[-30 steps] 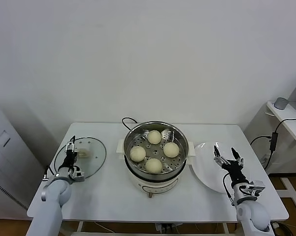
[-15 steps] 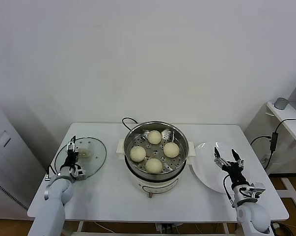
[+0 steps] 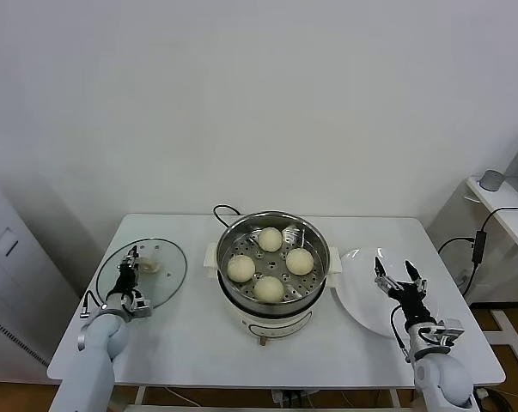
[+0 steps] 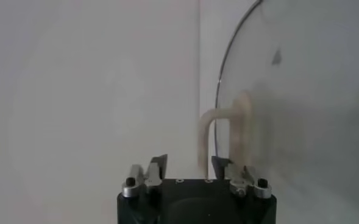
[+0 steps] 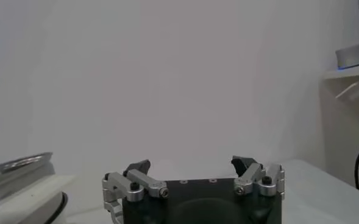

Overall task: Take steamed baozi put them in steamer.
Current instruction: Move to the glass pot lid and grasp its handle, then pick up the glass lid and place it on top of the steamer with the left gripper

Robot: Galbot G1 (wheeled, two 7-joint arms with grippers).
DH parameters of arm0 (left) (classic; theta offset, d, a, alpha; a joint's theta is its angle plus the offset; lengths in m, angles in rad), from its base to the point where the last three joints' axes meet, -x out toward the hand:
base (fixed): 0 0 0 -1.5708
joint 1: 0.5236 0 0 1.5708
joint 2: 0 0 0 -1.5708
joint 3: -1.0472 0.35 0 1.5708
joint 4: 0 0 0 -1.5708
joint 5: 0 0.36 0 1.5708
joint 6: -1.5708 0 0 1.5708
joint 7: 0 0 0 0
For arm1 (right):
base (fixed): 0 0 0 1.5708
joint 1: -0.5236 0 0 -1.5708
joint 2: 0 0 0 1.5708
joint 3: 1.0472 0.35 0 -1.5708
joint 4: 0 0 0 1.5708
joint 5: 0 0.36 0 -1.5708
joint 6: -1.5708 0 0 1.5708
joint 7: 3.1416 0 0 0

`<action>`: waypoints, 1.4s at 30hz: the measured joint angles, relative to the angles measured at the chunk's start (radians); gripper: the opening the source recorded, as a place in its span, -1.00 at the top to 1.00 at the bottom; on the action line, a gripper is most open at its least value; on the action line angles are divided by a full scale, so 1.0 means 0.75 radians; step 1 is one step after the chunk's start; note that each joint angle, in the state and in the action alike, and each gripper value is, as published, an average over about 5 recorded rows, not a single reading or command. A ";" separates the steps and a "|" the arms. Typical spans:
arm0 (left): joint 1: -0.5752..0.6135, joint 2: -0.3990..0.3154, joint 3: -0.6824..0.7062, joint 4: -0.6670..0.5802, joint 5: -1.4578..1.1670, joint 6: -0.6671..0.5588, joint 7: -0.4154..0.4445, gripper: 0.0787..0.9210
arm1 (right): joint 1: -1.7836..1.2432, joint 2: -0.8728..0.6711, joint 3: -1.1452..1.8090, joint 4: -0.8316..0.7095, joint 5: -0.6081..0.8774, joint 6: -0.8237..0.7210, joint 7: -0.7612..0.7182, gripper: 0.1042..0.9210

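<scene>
Several cream-white steamed baozi (image 3: 270,239) lie in the shiny steamer (image 3: 314,236) at the table's middle. At the left, my left gripper (image 3: 131,260) is at the glass lid (image 3: 160,275), its jaws drawn in around one leg of the cream handle (image 4: 203,131). In the left wrist view that gripper (image 4: 188,163) has the handle leg between its fingers and the lid's pane (image 4: 301,91) beyond. My right gripper (image 3: 399,273) hovers open over the white plate (image 3: 362,296), with nothing between its fingers. The right wrist view shows it (image 5: 191,165) against a bare wall.
The steamer sits on a white pot base (image 3: 267,322) with side handles. A black cable (image 3: 220,210) runs off behind it. A side table with a grey object (image 3: 491,180) stands past the table's right edge.
My left gripper's jaws have closed in from wide open onto the lid handle, and the lid has stayed in place. The right arm has barely moved.
</scene>
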 measured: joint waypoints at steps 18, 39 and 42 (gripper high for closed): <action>0.129 -0.009 -0.013 -0.308 -0.081 0.293 0.130 0.89 | 0.004 0.010 0.004 0.021 -0.013 -0.006 -0.013 -0.76; 0.331 -0.190 0.221 -1.150 0.312 0.927 0.603 0.89 | -0.029 -0.016 0.016 0.059 0.006 -0.013 -0.020 -0.76; 0.324 -0.240 0.259 -1.199 0.373 0.956 0.650 0.89 | -0.033 -0.019 0.017 0.056 0.007 -0.012 -0.021 -0.76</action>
